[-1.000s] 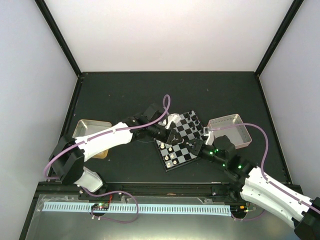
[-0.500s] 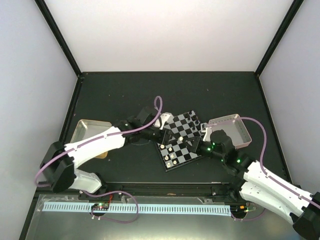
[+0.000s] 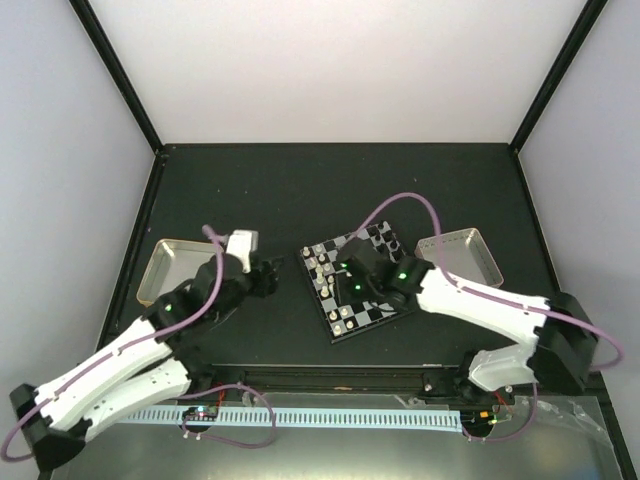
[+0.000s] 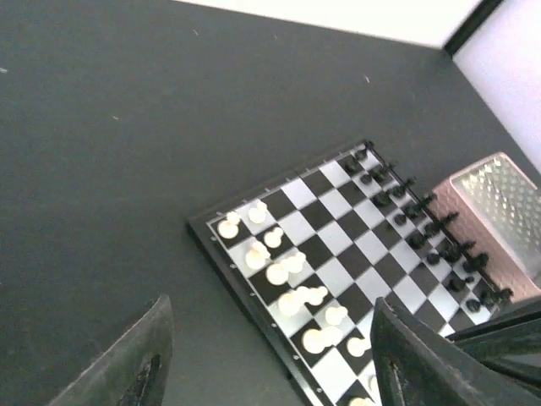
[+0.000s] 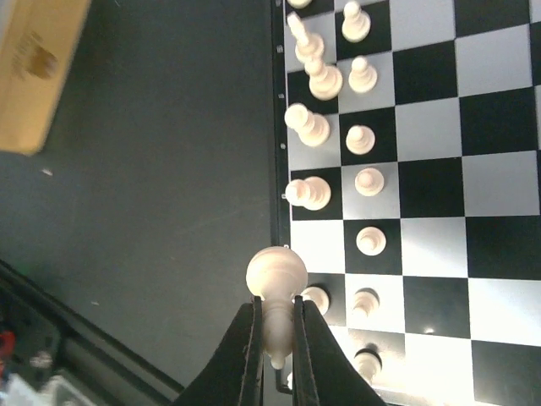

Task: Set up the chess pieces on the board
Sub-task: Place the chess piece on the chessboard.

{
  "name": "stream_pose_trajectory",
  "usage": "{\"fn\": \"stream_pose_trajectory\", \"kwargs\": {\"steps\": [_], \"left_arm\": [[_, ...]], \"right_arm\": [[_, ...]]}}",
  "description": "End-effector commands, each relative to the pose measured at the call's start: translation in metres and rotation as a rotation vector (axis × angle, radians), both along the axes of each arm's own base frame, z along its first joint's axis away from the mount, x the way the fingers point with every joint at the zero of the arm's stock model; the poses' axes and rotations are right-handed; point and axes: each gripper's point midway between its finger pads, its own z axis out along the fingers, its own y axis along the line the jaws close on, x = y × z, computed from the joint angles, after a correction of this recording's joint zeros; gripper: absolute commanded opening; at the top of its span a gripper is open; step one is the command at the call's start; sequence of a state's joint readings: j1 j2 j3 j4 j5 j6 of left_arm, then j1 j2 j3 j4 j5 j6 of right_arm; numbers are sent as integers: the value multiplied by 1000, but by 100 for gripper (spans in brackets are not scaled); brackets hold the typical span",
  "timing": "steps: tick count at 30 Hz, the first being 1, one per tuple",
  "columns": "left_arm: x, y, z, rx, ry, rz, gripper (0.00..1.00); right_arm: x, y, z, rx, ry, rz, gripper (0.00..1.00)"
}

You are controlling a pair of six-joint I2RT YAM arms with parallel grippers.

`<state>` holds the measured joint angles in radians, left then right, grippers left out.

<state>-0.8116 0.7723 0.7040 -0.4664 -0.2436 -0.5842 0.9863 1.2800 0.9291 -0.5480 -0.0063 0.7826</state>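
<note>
Board [image 4: 355, 245] between metal tray [image 3: 165, 262], pinkish tray [image 3: 475, 255]

Bright and even from overhead in the top view; walls [image 3: 330, 70] washed near to plain white; table [image 3: 250, 190] matte and dark, with only soft, faint shadows (green lamps [image 3: 401, 272] glowing as small hot spots). From the left wrist, fairly sharp on the board [image 4: 372, 247] but blown out on the white pieces [image 4: 277, 273], mere glowing blobs; glare on the tray [image 4: 499, 211]; left fingers [image 4: 135, 364] dark, blurred, out of focus at the bottom edge. From the right wrist, hard glare on the lowest pale squares; held piece [image 5: 275, 272] overexposed on top; right fingers [image 5: 245, 355] soft-edged.
</note>
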Motion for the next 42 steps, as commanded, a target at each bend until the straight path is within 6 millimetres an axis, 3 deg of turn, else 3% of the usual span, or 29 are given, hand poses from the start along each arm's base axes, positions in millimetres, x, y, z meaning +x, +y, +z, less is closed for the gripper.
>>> {"fn": "stream_pose_trajectory", "kwargs": {"steps": [1,6,10,24,34,42], "left_arm": [[-5,45,4,-5,-112,146,68],[-19,62,7,-41,-162,152,74],[-23,69,-1,-11,-143,160,75],[-26,74,-7,-18,-141,174,80],[-26,76,-10,-12,-134,182,82],[-26,75,-11,-10,-132,181,83]], "right_arm": [[-3,-2,-27,-250,-7,61,1],[0,6,-51,-400,24,96,1],[2,11,-58,-426,39,109,2],[5,31,-77,-491,96,183,6],[5,29,-92,-549,131,186,9],[5,28,-94,-561,136,185,20]]}}
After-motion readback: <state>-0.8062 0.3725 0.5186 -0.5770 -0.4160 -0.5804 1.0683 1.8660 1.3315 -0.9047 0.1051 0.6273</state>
